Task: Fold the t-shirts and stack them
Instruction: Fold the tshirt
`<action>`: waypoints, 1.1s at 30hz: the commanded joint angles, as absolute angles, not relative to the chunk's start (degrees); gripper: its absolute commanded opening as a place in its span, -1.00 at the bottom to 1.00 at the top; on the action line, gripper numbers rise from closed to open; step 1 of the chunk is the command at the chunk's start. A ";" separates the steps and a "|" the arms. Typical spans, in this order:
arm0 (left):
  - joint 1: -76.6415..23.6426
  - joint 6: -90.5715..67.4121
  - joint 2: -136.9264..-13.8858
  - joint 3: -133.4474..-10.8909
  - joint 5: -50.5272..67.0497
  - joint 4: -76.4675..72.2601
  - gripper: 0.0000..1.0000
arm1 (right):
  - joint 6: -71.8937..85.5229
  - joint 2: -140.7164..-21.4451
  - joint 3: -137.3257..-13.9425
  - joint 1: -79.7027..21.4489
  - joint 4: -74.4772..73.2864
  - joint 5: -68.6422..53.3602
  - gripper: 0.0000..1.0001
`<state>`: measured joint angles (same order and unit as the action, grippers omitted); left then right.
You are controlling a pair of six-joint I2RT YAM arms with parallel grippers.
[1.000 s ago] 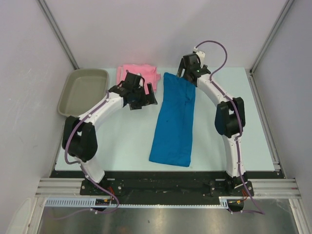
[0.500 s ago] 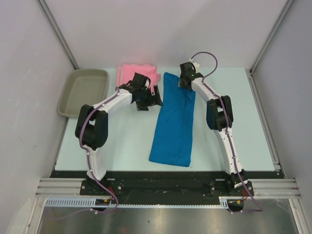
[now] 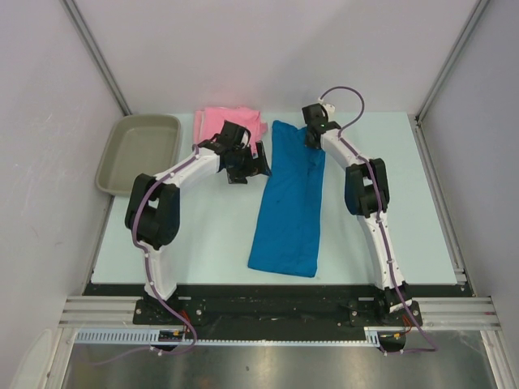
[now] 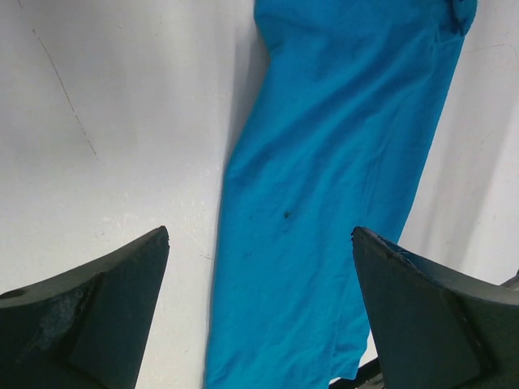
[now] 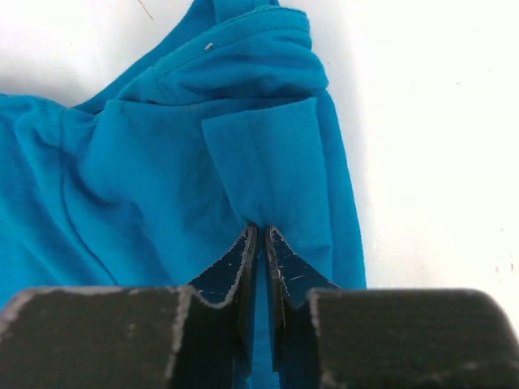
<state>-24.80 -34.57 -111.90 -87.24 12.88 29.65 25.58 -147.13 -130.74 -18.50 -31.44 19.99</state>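
The bright blue t-shirt (image 3: pixel 290 198) lies as a long folded strip down the middle of the table, its collar end at the far side. My right gripper (image 3: pixel 311 139) is at that far end, shut on a pinched fold of blue cloth (image 5: pixel 268 162) just below the collar; the right gripper (image 5: pixel 261 228) has cloth between its tips. The pink t-shirt (image 3: pixel 235 121) lies folded at the back, left of the blue one. My left gripper (image 3: pixel 247 168) hovers open over the blue shirt's upper left edge (image 4: pixel 340 162), fingers (image 4: pixel 105 316) wide apart and holding nothing.
A grey-beige plastic tray (image 3: pixel 113 162) stands at the table's far left. Grey walls with metal posts close in the table on three sides. The arm bases are mounted on a black rail (image 3: pixel 268 308) at the near edge.
The right gripper has come down onto the blue shirt's far end and closed on a fold of it. The left arm stretched toward the shirt's left edge, then held still, open.
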 commanded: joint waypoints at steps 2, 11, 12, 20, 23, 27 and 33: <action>-25.14 -35.07 -111.71 -89.21 13.98 28.74 1.00 | 24.96 -144.32 -129.64 -17.84 -31.03 22.41 -0.84; -25.14 -34.89 -111.10 -88.24 13.80 28.74 1.00 | 26.10 -137.82 -120.95 -17.23 -27.43 25.75 -1.00; -25.14 -34.89 -111.09 -88.24 13.89 28.65 0.99 | 26.36 -135.55 -117.54 -17.14 -26.64 25.93 -1.00; -25.40 -35.33 -110.04 -86.75 14.24 28.04 1.00 | 27.24 -128.67 -108.29 -16.35 -24.26 27.94 -1.00; -25.58 -35.51 -109.60 -86.31 14.24 27.95 0.99 | 27.60 -127.80 -106.62 -16.26 -25.31 29.96 -0.93; -25.93 -35.51 -108.98 -85.96 14.15 27.86 1.00 | 28.82 -127.18 -105.64 -16.17 -26.63 33.13 0.29; -26.54 -34.72 -109.69 -89.03 14.32 28.65 0.99 | 28.04 -125.42 -107.04 -16.35 -23.29 28.49 0.67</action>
<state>-25.82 -34.72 -111.85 -86.17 12.86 28.99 27.49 -130.28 -105.36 -16.38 -25.98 29.76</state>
